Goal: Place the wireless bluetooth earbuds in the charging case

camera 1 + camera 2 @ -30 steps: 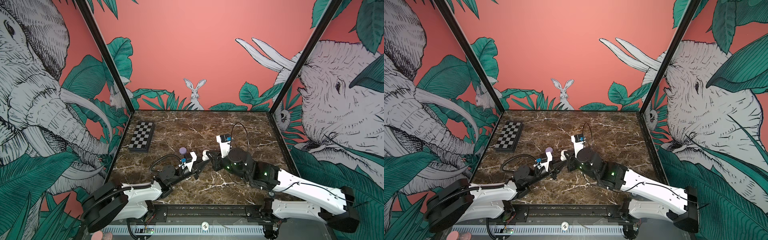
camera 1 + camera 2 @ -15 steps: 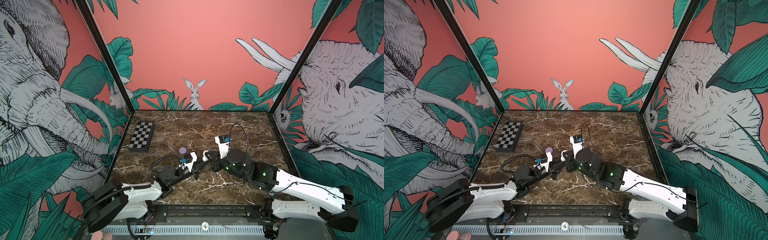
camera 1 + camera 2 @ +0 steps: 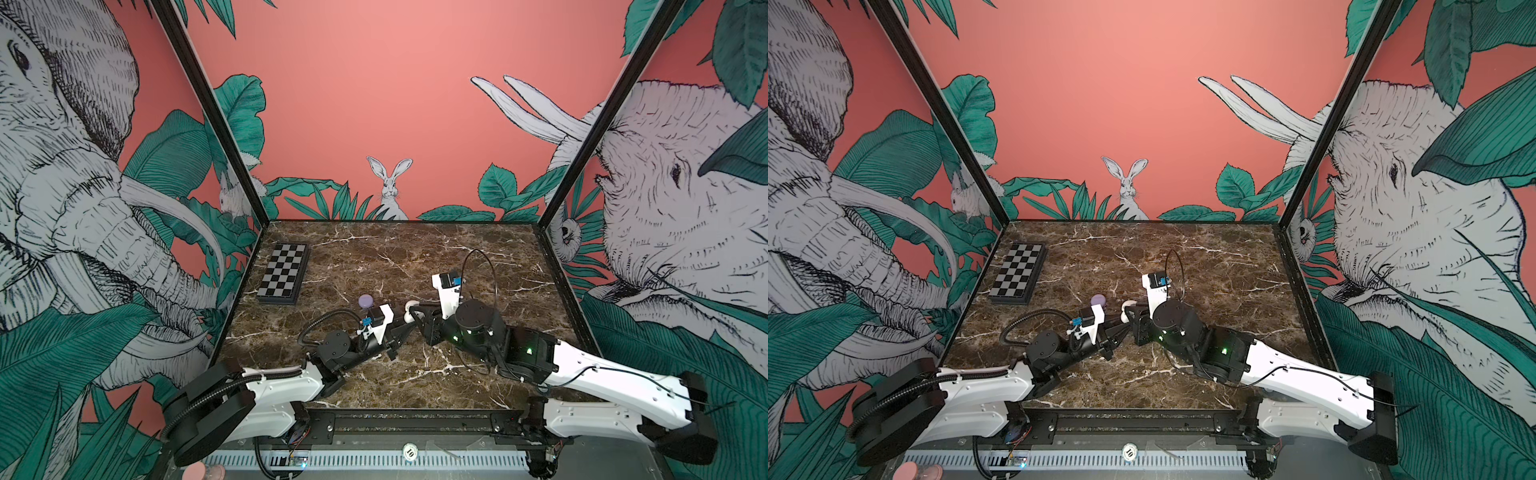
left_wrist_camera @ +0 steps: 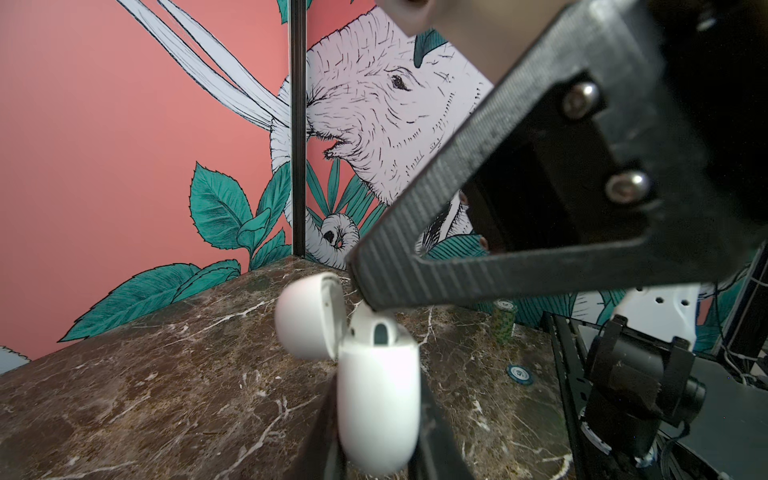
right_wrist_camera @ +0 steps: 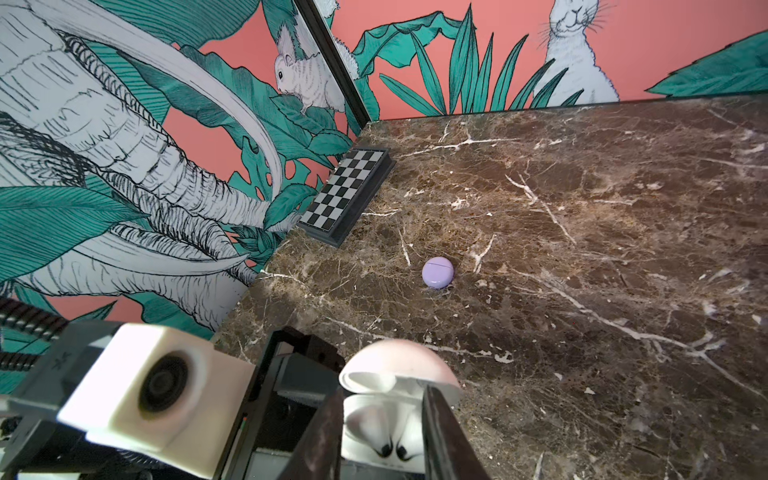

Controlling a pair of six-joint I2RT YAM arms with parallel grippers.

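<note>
My left gripper (image 4: 378, 424) is shut on a white charging case (image 4: 376, 399), holding it well above the marble with its lid (image 4: 309, 322) hinged open. In both top views the case (image 3: 411, 309) (image 3: 1127, 309) shows between the two arms near the table's middle. My right gripper (image 5: 384, 399) hovers over the case mouth, open, one finger on each side. Two white earbuds (image 5: 386, 432) sit in the case's wells between those fingers. In the left wrist view one right fingertip (image 4: 368, 291) rests at the case's mouth.
A closed lilac round case (image 3: 365, 300) (image 5: 437, 272) lies on the marble just behind the left gripper. A folded chessboard (image 3: 284, 274) (image 3: 1017, 272) sits at the back left. A green chip stack (image 4: 505, 322) and a flat blue chip (image 4: 519, 374) lie near the front rail.
My right gripper's jaws have parted over the case mouth. The left gripper has kept still with the case.
</note>
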